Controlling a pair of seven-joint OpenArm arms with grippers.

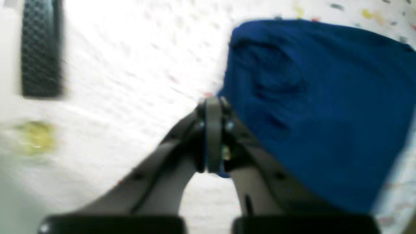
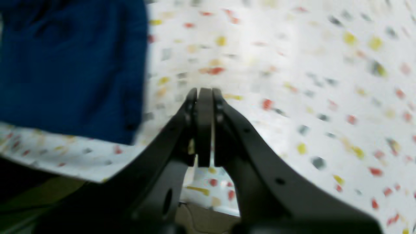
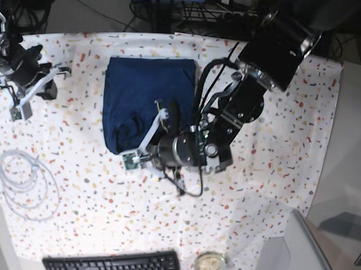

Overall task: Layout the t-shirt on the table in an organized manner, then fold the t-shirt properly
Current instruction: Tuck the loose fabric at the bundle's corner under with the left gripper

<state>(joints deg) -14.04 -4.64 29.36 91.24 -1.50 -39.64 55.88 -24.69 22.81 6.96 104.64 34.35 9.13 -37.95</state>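
While t-shirt (image 3: 143, 101) lies folded on table (image 3: 275, 150), both jaws closed, empty.

Navy t-shirt (image 3: 147, 98) folded into a rectangle on speckled table (image 3: 274, 174)

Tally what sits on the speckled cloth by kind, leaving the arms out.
T-shirt: 1
Coiled white cable: 1
Black keyboard: 1
Small round dish: 1
Total: 4

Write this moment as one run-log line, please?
t-shirt: folded on table | left gripper: shut, empty, above t-shirt edge | right gripper: shut, empty, off to the side
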